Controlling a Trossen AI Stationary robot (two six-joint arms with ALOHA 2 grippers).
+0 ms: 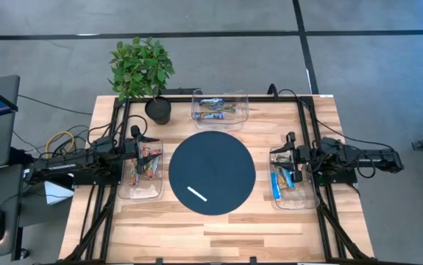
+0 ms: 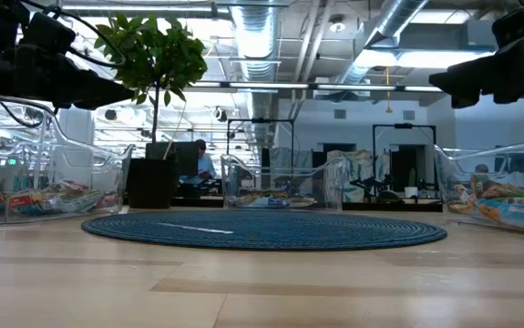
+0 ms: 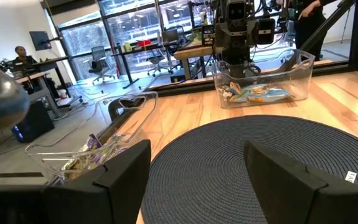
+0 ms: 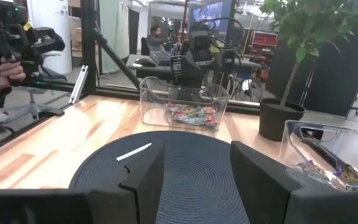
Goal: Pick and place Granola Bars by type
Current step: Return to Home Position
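Now the bars (image 1: 146, 163) lie in three clear bins: left bin (image 1: 141, 196), far bin (image 1: 243, 99), right bin (image 1: 299, 205) (a white stick (image 1: 197, 194) rests on the round mat (image 1: 218, 158) between them). Left gripper (image 1: 142, 141) and right gripper (image 1: 290, 152) hang over the side bins, each part open, holding nothing.

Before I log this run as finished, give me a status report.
Left end effector open above left bin, right end effector open above right bin. Bars all in bins. Only a white stick on the mat.
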